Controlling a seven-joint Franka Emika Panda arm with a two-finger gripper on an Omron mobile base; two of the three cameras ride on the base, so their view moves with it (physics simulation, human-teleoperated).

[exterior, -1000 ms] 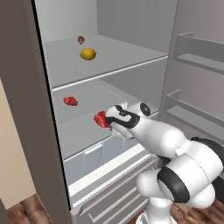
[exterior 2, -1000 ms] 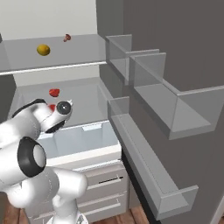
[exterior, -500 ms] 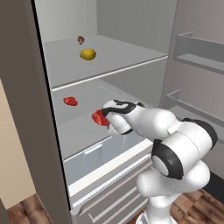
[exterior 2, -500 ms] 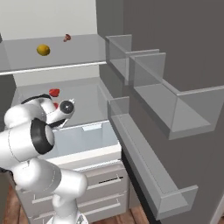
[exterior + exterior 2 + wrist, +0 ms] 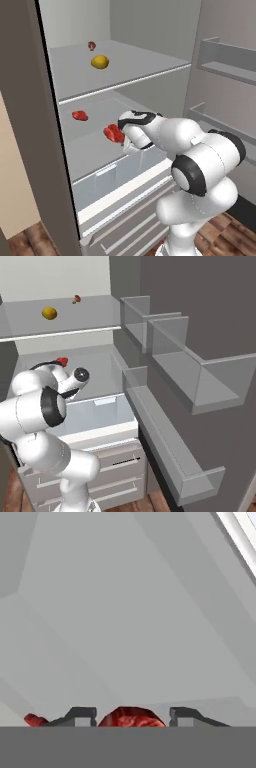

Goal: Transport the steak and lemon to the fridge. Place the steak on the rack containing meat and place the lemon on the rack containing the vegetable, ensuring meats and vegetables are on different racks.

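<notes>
My gripper (image 5: 120, 136) is shut on the steak (image 5: 113, 133), a flat bright red slab that hangs just over the lower shelf (image 5: 87, 152) of the open fridge (image 5: 30, 130). In the hand view the steak (image 5: 131, 717) sits between my two fingertips (image 5: 82, 714). Further back and to the left on that same shelf lies the meat (image 5: 79, 115), a small red lump. On the upper rack (image 5: 125, 79) the yellow lemon (image 5: 100, 62) rests in front of the tiny brownish-red vegetable (image 5: 91, 45). From the right side the lemon (image 5: 49, 313) and the vegetable (image 5: 76, 299) appear on that same rack.
A clear bin (image 5: 115, 172) and pale drawers (image 5: 95, 466) sit under the lower shelf. The open door at the right carries several clear ledges (image 5: 170, 361). The fridge's left wall stands close beside the shelves. Wooden floor (image 5: 30, 240) lies below.
The arm's elbow and forearm have swung in closer behind the hand. The steak has stayed in the grip at almost the same spot over the lower shelf.
</notes>
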